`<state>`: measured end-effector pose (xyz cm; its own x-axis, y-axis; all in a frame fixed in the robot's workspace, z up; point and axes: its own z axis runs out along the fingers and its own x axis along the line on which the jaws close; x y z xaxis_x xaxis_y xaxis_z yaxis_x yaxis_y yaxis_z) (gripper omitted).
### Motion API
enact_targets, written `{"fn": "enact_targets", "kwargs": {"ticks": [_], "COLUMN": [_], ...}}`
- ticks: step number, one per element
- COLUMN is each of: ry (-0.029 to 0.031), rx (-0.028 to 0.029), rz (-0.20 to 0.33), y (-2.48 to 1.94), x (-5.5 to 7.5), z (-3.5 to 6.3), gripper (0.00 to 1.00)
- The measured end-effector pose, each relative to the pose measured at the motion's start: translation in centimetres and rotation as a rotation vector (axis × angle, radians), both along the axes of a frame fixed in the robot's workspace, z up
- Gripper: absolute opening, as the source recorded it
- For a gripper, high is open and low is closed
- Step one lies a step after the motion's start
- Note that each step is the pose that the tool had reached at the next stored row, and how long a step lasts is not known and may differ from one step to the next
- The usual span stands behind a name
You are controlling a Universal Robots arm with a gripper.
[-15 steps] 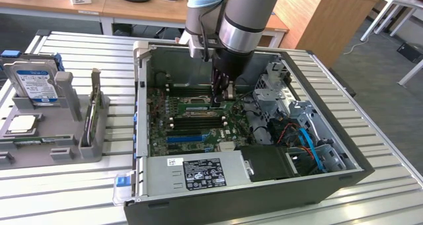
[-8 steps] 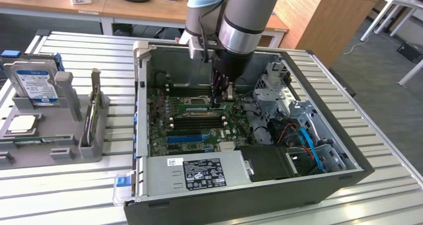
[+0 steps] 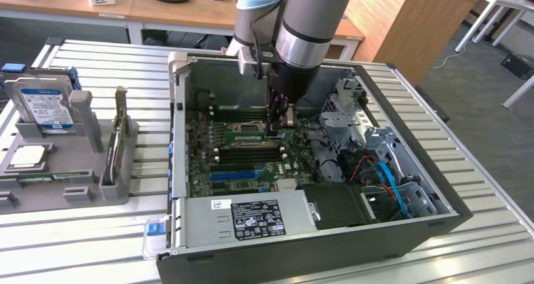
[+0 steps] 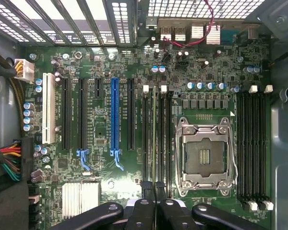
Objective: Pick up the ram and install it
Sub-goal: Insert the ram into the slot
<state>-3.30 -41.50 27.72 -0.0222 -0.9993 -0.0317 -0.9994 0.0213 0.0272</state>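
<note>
The ram [image 4: 154, 129] is a thin green board seen edge-on. It runs along the black memory slots [image 4: 163, 139] beside the processor socket [image 4: 205, 153], and I cannot tell whether it touches a slot. My gripper [image 4: 154, 190] is shut on the ram, with a black finger [image 4: 145, 194] on each side of its near end. In the exterior view the gripper [image 3: 281, 124] reaches down into the open computer case [image 3: 175, 140], just above the motherboard's middle.
A second bank of black memory slots [image 4: 252, 143] lies on the socket's other side. A blue expansion slot [image 4: 114, 115] and cable bundles [image 4: 9, 163] are on the board. Outside the case, a grey fixture [image 3: 62, 165] holds a blue-labelled hard drive [image 3: 42, 106]. The power supply [image 3: 250, 218] fills the case's near end.
</note>
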Motion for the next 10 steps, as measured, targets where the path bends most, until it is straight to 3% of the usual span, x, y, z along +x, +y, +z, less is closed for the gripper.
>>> {"fn": "enact_targets", "kwargs": {"ticks": [3,10], "ry": [0.0000,0.0001], "rx": [-0.0043,-0.0274], "rz": [0.000,0.000], "y": [0.11,0.21], "x": [0.01,0.00], "z": [-0.05,-0.50], "gripper": [0.12,0.12]}}
